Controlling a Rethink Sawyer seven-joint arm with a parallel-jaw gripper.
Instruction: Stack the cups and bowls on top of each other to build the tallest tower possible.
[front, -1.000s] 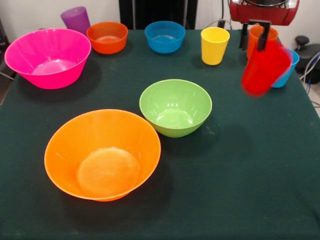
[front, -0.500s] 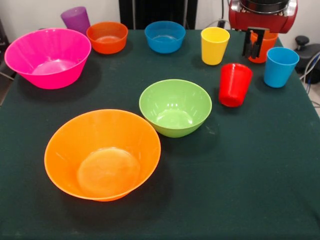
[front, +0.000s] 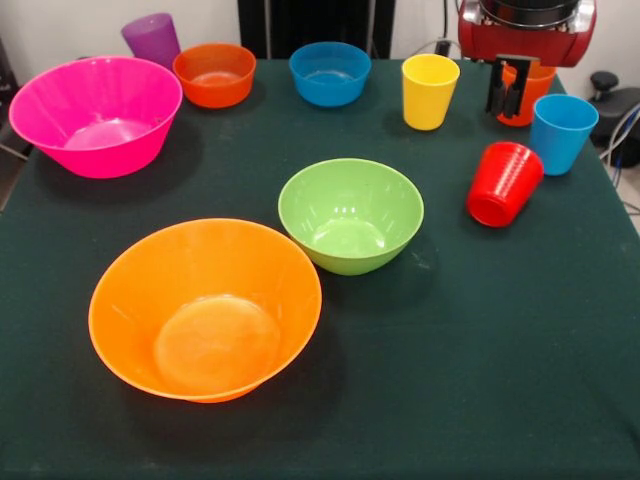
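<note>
The dark green table (front: 480, 380) runs past the frame's lower and side edges. On it, nearest the camera, sits the large yellow-orange bowl (front: 205, 308), upright and whole in view. The large pink bowl (front: 96, 115) stands far left, its rim just inside the left edge. The lime green bowl (front: 351, 214) sits mid-table, right up against the yellow-orange one. Along the far edge stand the small orange bowl (front: 214, 75) and the small blue bowl (front: 330, 73), with the purple cup (front: 151, 39) partly hidden behind the orange bowl and the pink one.

The arm's red housing (front: 527, 25) is cut off by the top edge. Below it the gripper (front: 510, 87) hangs empty, its dark fingers close together, covering much of the orange cup (front: 530, 95) behind.

The yellow cup (front: 429, 91) and light blue cup (front: 561, 133) stand upright. The red cup (front: 503, 184) lies tipped on its side just beside the blue cup; contact between them cannot be made out. Nothing is stacked.
</note>
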